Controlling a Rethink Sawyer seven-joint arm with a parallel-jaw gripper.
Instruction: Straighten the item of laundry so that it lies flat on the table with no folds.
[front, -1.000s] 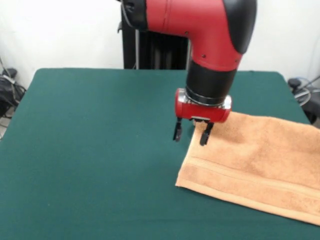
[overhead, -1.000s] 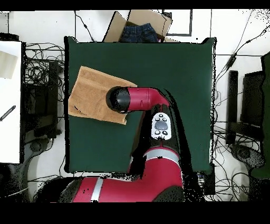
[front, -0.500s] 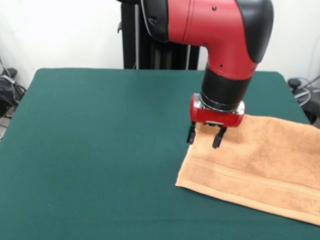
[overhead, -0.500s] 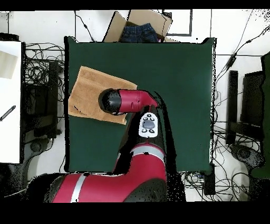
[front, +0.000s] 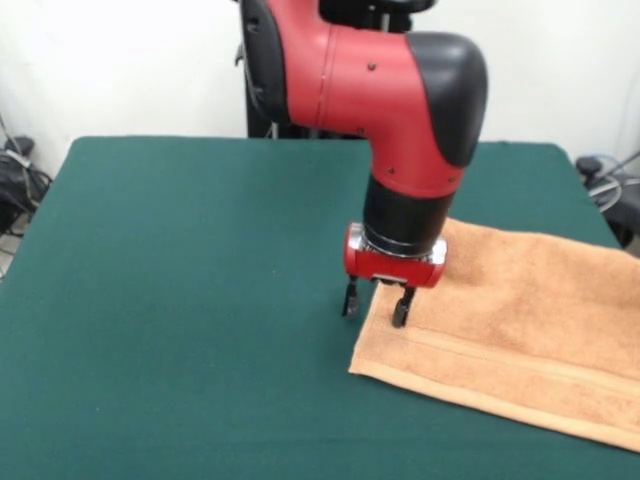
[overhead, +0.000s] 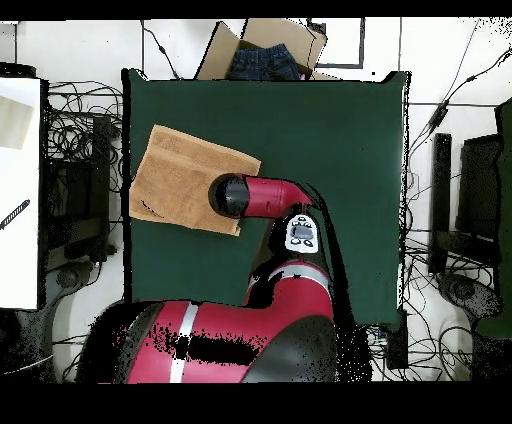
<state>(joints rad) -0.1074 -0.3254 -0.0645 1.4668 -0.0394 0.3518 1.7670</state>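
Two parted, empty fingertips of the hand (front: 376, 306) straddle the left edge of the towel (front: 520, 325), lying right on the worktop (front: 180, 260); I'd grip that edge low and draw it outward, while only overhead, where the arm hides the hand, is the towel's far-side outline seen.

Front view. My end effector (front: 376, 305) hangs low over the left edge of the orange-tan towel (front: 520, 320), its two dark fingers (front: 401, 306) spread apart: one over bare green tabletop (front: 180, 280), the other over the cloth. The towel lies at the tabletop's right side, a woven band running along its near edge
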